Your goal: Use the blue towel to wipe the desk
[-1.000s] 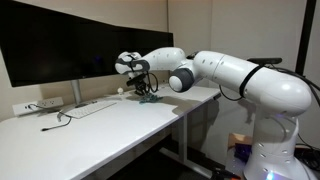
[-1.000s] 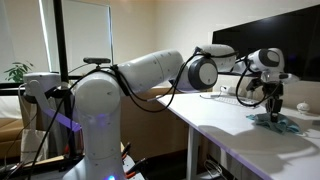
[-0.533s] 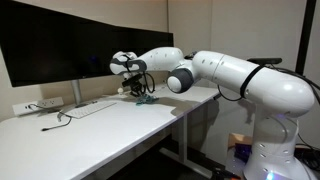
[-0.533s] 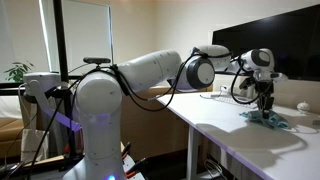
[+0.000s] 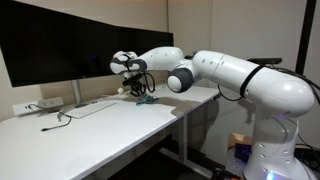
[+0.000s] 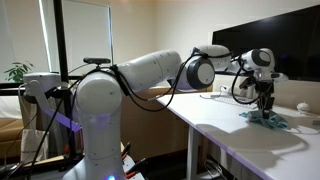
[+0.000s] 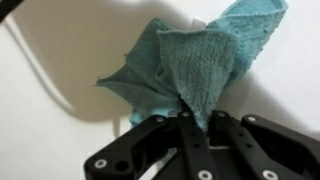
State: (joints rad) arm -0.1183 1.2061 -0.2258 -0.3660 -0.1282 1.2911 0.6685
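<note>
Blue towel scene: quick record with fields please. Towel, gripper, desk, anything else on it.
towel: blue towel, bunched, lying on the desk
gripper: gripper pointing down, shut on a fold of the towel
other items: monitor, power strip, cable, all toward the desk's rear

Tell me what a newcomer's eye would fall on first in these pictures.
The bulky white robot arm dominates both exterior views, reaching out over the white desk. At its tip, the tool pinches a crumpled blue towel that fills the wrist view and rests on the desktop. Behind it, a wide dark monitor spans the back of the desk.
</note>
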